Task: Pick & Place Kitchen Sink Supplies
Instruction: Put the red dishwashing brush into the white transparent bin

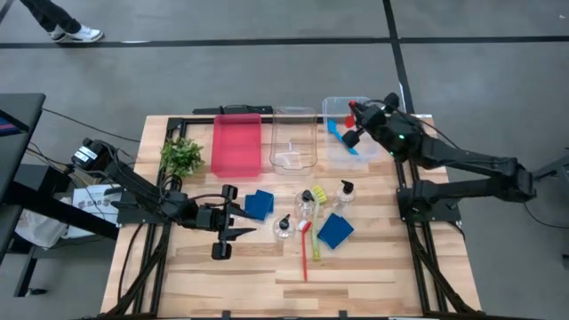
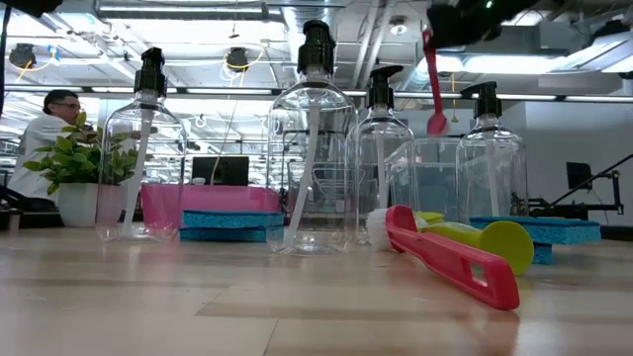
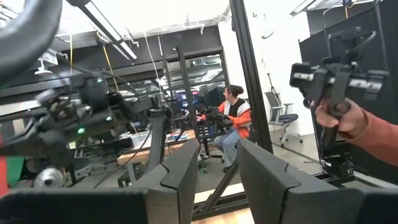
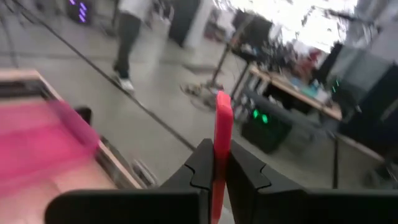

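The right gripper [image 1: 356, 114] hangs over the clear bin [image 1: 366, 153] at the far right of the table, its jaws clamped on the handle of a red brush [image 4: 222, 149] that dangles head-down above that bin; 1 blue brush [image 1: 338, 133] already lies inside it. The left gripper [image 1: 233, 213] is raised well above the table at the near left, jaws apart and holding nothing, seen from above just beside 1 of the 2 blue sponges [image 1: 260, 204]; the other blue sponge [image 1: 335, 230] lies to the right, near the front of the cluster. Counting from table height, 4 clear pump bottles [image 2: 316, 148] stand in a loose row, 3 of which from above sit between the 2 sponges and just behind them, with the fourth to the left of both sponges. On the wood in front of them lie a second red brush [image 1: 305, 253] and 1 yellow-green brush [image 1: 315, 236], side by side and touching near their heads. That makes 4 brushes in all: 2 red, 1 blue, 1 yellow-green. Along the far edge stand 1 red tray [image 1: 237, 144] and a second clear bin [image 1: 293, 138], with the small potted plant [image 1: 181, 156] at the left.
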